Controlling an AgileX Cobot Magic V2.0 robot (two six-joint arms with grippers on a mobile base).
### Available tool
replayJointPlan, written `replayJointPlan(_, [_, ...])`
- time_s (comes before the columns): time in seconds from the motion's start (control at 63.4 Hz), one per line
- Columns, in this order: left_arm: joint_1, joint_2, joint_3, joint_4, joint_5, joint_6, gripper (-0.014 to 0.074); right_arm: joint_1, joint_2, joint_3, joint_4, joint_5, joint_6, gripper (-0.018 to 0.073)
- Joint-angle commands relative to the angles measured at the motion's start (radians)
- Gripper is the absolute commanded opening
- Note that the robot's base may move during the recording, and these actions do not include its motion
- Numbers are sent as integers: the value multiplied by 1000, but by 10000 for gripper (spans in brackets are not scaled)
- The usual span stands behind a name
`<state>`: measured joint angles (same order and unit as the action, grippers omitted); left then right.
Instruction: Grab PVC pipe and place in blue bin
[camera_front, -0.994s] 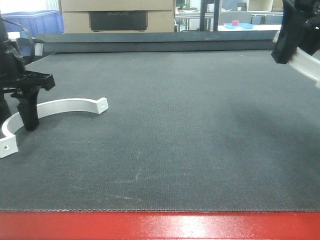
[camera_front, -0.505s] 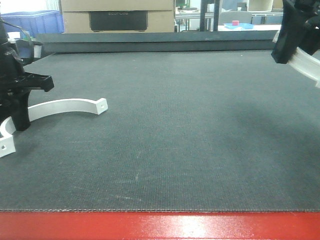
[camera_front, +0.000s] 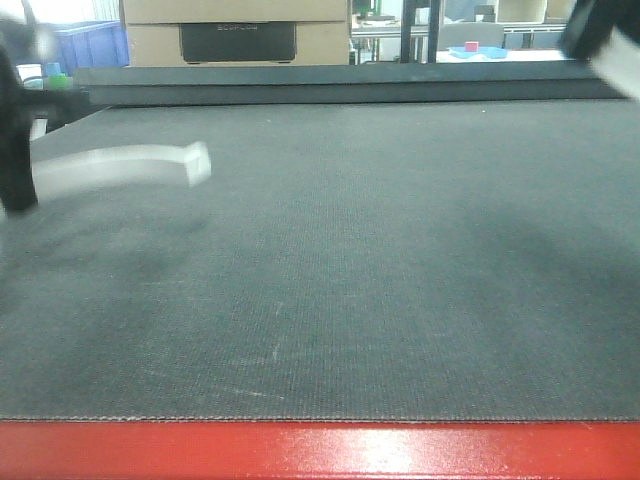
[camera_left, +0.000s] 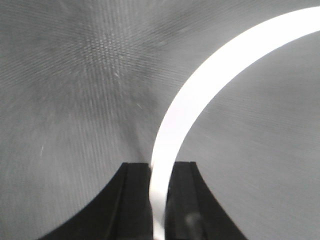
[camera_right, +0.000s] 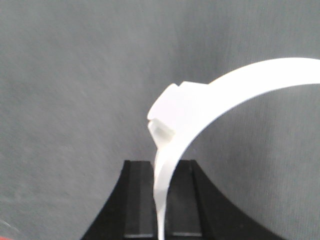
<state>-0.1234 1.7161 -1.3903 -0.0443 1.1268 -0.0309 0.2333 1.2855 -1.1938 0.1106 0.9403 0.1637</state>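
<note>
Our left gripper is clamped on a white pipe, held blurred above the left edge of the mat. Our right gripper grips a second pipe over the far right corner.

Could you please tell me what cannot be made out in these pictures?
Front view: left PVC piece is motion-blurred; its held end vanishes into the blurred left arm.
Front view: right arm is cut off by the top right corner.
Front view: blue bin is far and small; its inside is unseen.
Right wrist view: right PVC piece, clamped in the right hand, runs off the right edge.
Left wrist view: likewise the piece in the left hand.
</note>
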Motion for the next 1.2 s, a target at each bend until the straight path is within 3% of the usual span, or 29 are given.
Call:
replayJointPlan(0.0, [1, -94, 18, -48, -20, -25, -111, -1, -54, -2, -4, -67, -36, -167])
replayJointPlan(0.284, [1, -382, 209, -65, -318, -25, -111, -1, -155, 42, -40, -196, -68, -167])
replayJointPlan(0.71, [1, -797, 559, -65, -804, -25, -111, -1, -407, 368, -50, -556, -68, -167])
replayJointPlan(0.852, [1, -929, 641, -62, -878, -25, -111, -1, -519, 423, -52, -610, -68, -167])
replayJointPlan(1.183, [1, -1115, 677, -2, -887, -25, -111, -1, -667, 447, -55, -609, -68, -167])
